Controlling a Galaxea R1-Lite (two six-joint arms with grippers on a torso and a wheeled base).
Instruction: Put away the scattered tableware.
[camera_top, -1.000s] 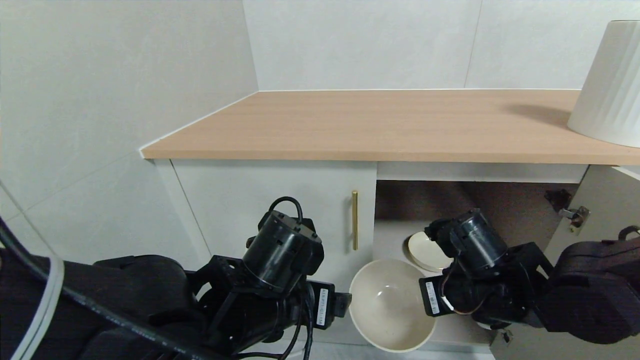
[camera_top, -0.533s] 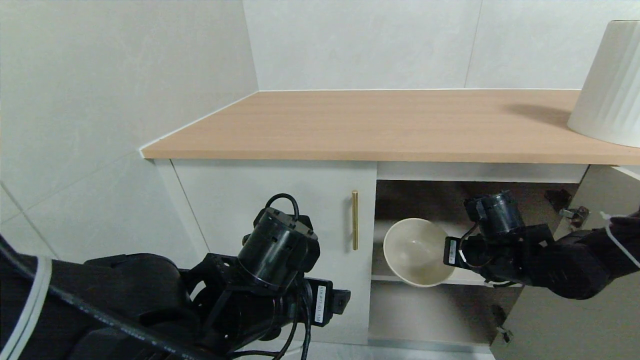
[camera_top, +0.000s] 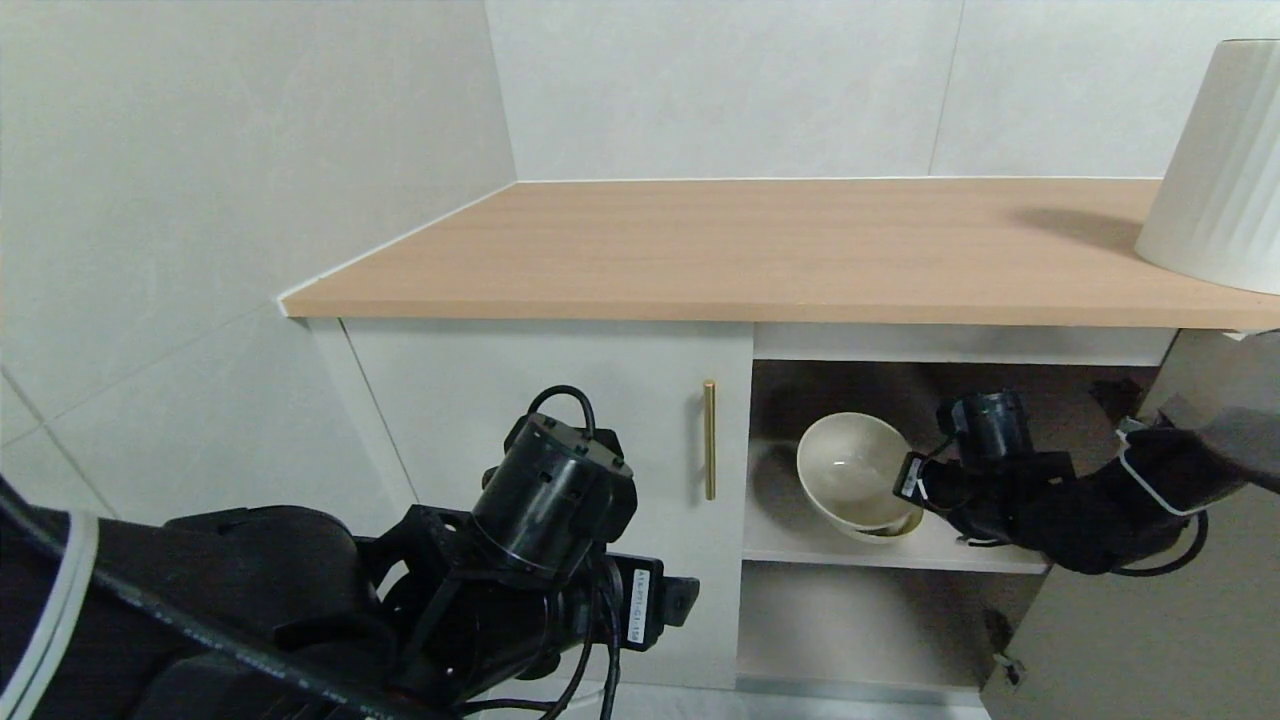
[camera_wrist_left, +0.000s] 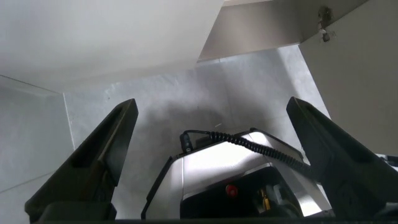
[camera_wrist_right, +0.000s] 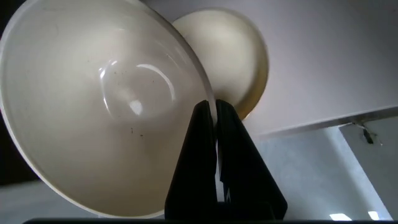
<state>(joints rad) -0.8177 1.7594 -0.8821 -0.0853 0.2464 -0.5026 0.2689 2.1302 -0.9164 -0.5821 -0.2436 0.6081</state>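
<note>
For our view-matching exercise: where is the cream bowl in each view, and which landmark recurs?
Head view: bowl inside the cupboard, in the right gripper.
Left wrist view: left gripper, open, above the floor.
Right wrist view: bowl close up, rim gripped.
Shared landmark: plate beside it.

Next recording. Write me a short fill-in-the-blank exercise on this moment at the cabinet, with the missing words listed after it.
1. The right gripper is shut on the cream bowl at its ____.
2. The bowl is held tilted over a plate on the ____ shelf of the cabinet.
3. The fingers of the left gripper stand ____.
4. The door with the gold handle is ____.

Missing words: rim; upper; open; closed.
</note>
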